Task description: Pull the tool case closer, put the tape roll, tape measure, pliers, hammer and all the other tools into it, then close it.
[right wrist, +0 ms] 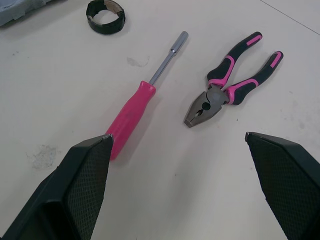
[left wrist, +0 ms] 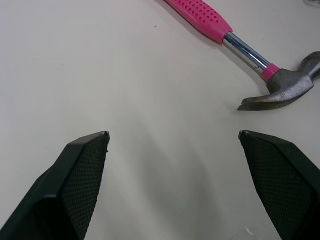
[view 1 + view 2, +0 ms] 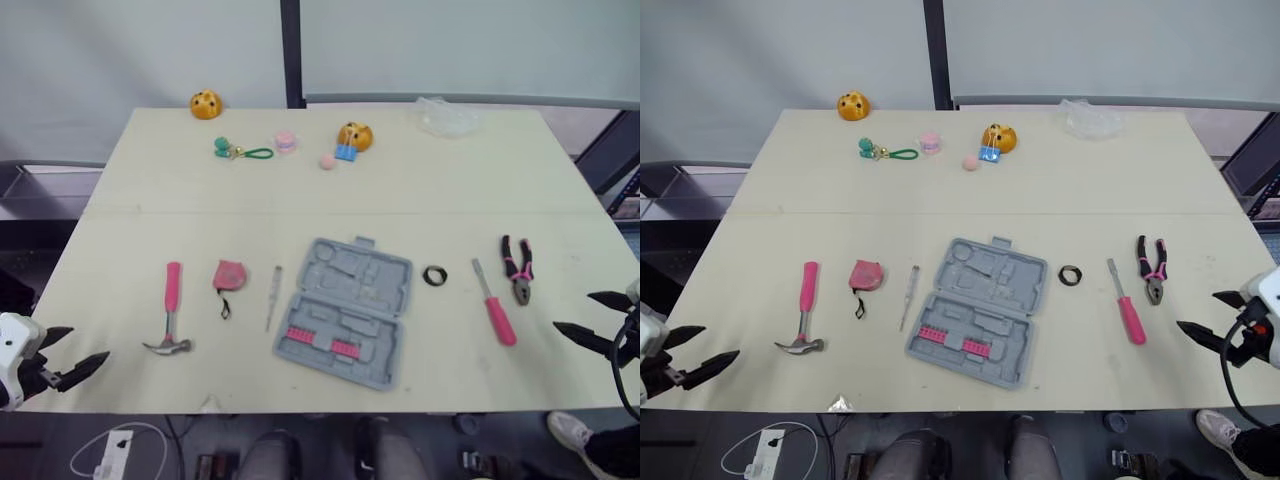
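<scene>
On the cream table [image 3: 150, 200], tool case [image 3: 345, 310] sits centred; left end effector [image 2: 173, 133] and right end effector [image 1: 177, 135] both spread, empty.

We hold the black two-fingered left gripper [image 3: 88, 344] low at our left side, fingers spread wide, tips pointing inward. The black right gripper [image 3: 573, 311] mirrors it at our right, fingers equally spread.

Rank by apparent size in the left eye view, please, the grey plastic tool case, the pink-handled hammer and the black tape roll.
1. grey plastic tool case
2. pink-handled hammer
3. black tape roll
The differences are clear.
</scene>
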